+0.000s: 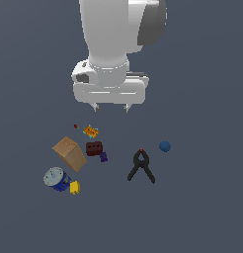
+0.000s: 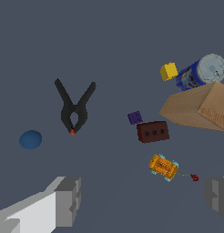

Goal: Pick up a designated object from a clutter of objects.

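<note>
Hovering above the clutter, we are holding our gripper with jaws spread wide and nothing between them. The orange-yellow toy piece is lying just beside the dark red block, near the tan box.

Gripper wide open, fingers well apart, holding nothing. Between the fingers and a little ahead, nearer one finger: orange toy piece with cyan spots, tiny red bit just beside it. Farther ahead: dark red block, purple bit just beside it, tan box, yellow cube, blue can. Off toward the other finger: black clamp, blue ball.
</note>
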Robot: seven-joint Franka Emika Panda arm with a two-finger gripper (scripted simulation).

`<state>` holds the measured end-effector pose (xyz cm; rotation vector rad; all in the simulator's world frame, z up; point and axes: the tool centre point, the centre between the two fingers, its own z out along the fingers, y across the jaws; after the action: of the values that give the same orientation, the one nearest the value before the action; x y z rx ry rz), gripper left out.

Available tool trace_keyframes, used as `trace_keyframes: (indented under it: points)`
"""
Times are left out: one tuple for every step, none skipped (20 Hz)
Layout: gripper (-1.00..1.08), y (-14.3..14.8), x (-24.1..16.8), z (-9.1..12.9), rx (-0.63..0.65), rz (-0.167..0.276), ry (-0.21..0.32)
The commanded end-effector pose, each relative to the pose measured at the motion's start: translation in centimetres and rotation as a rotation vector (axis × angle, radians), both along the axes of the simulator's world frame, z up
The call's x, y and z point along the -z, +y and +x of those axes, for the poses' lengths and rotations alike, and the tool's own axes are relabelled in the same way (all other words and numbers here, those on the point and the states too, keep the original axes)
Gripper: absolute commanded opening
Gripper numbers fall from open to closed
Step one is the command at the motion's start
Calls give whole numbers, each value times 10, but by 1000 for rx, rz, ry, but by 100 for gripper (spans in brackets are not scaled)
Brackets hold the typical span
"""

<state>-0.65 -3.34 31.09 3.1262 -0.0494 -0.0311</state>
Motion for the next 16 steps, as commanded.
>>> trace_keyframes:
  points:
    - [100, 0, 0, 0, 0, 0, 0]
    - [100, 0, 0, 0, 0, 0, -1]
    - [100, -1, 0, 0, -1, -1, -3]
    - [100, -2, -1, 1, -2, -2, -6]
    - [100, -4, -2, 1, -4, -3, -11]
    - [100, -6, -3, 2, -6, -5, -17]
    - [100, -9, -4, 3, -8, -7, -24]
    - [100, -11, -6, 3, -10, -9, -30]
    - [100, -12, -7, 4, -10, -10, -35]
    - [100, -13, -8, 4, -11, -11, -38]
    - [100, -13, -8, 4, -10, -11, -40]
    - [100, -13, -8, 4, -10, -11, -40]
    - [100, -13, -8, 4, -10, -11, -39]
    - [100, -13, -8, 4, -11, -11, -38]
    - [100, -14, -7, 4, -13, -12, -38]
    - [100, -15, -6, 4, -16, -12, -37]
